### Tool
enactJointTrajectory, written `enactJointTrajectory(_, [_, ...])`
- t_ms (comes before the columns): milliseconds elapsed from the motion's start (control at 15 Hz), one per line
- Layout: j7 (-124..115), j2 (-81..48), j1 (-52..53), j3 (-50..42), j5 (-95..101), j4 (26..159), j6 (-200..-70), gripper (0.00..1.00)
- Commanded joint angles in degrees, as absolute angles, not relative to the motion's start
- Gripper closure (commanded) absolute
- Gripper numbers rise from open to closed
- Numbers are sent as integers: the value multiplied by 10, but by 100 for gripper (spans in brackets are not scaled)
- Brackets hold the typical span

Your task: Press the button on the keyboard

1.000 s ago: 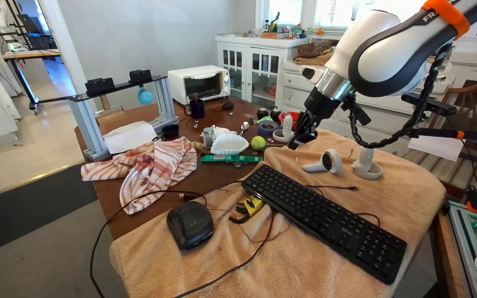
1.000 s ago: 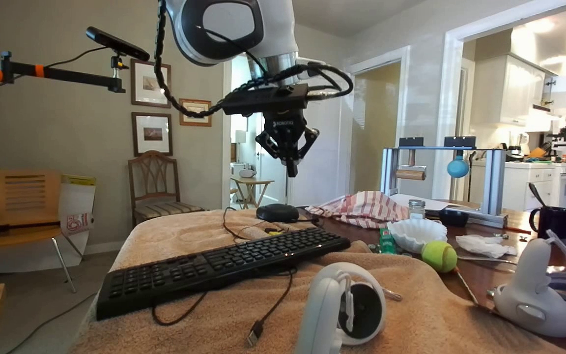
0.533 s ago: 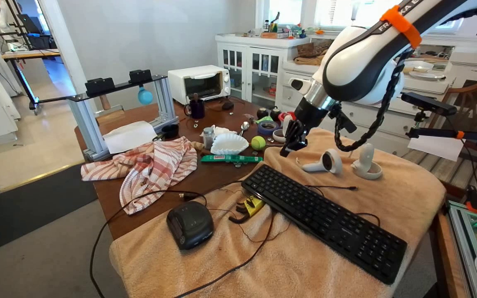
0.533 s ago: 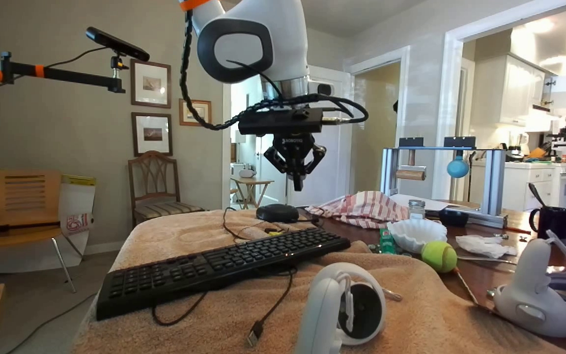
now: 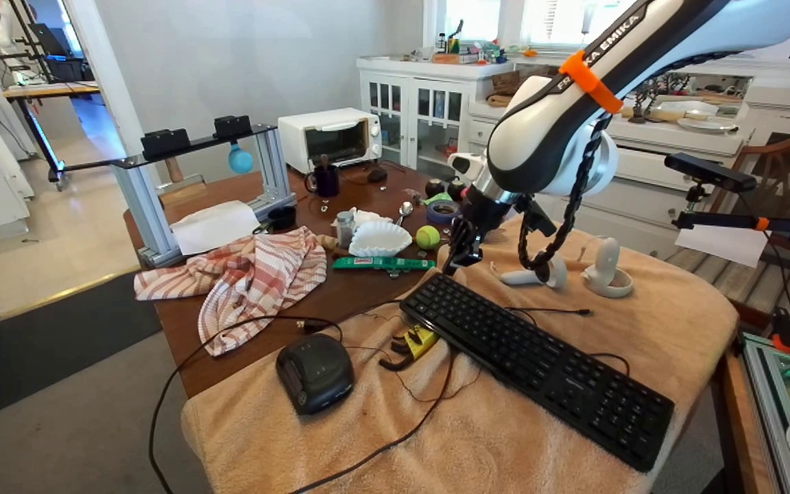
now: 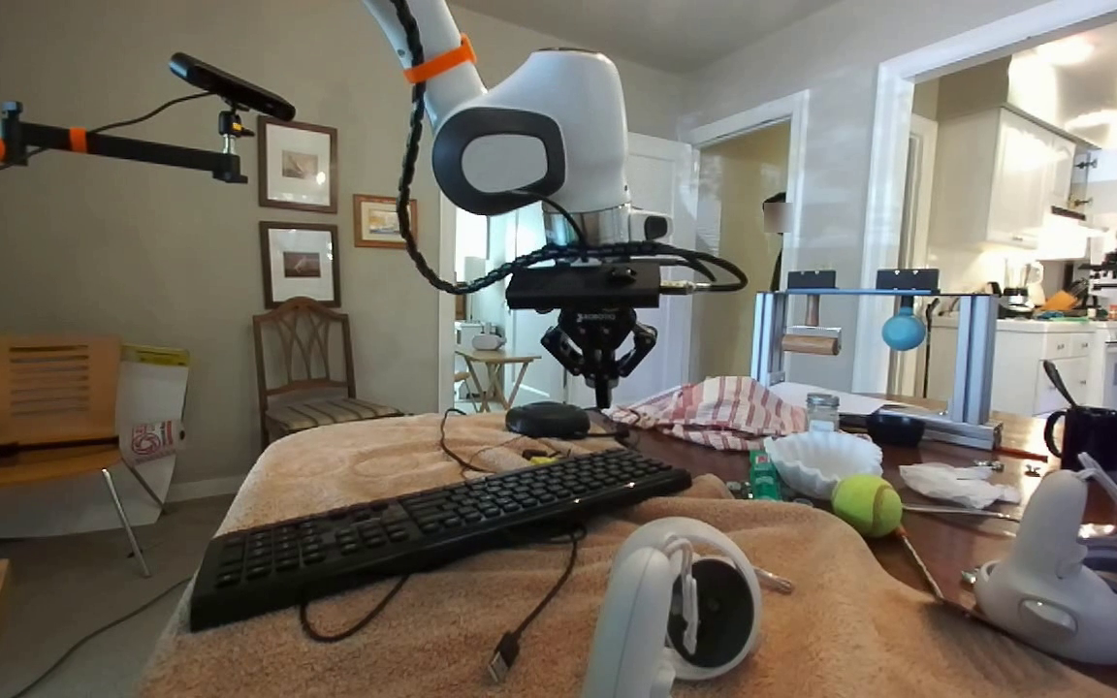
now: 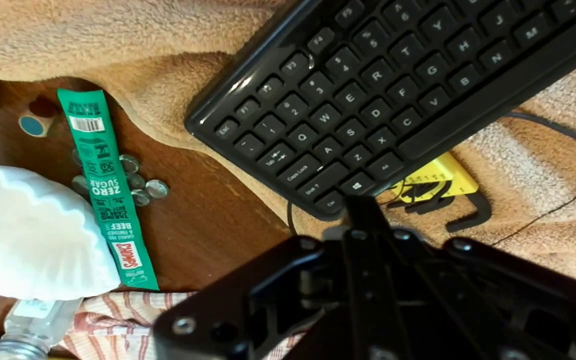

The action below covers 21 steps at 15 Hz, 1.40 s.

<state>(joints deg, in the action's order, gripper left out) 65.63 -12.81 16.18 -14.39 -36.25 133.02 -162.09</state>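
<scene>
Between four and five o'clock in an exterior view, the keyboard (image 5: 539, 367) is laid on a tan towel (image 5: 381, 446) over the counter (image 5: 350, 291), the gripper (image 5: 447, 269) held near its ten o'clock end. At seven o'clock in an exterior view, the keyboard is seen, with a white controller (image 6: 646, 591) at five; toward two o'clock above the keyboard, the gripper is held narrow, fingertips (image 6: 603, 394) together. Between one and two o'clock in the wrist view, the keyboard's letter keys (image 7: 375, 112) are shown.

Glossy plastic keyboard (image 7: 399, 94) (keys (image 7: 324, 118) matt) — fuzzy cloth towel (image 5: 463, 439) — smooth, shiny wooden table (image 7: 208, 215).
</scene>
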Motion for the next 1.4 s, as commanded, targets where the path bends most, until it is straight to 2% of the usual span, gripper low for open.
enactJointTrajectory(0, [666, -182, 152, -140, -367, 1283, -1621, 100])
enactJointTrajectory(1333, [663, -280, 138, -111, -373, 1195, -1640, 100])
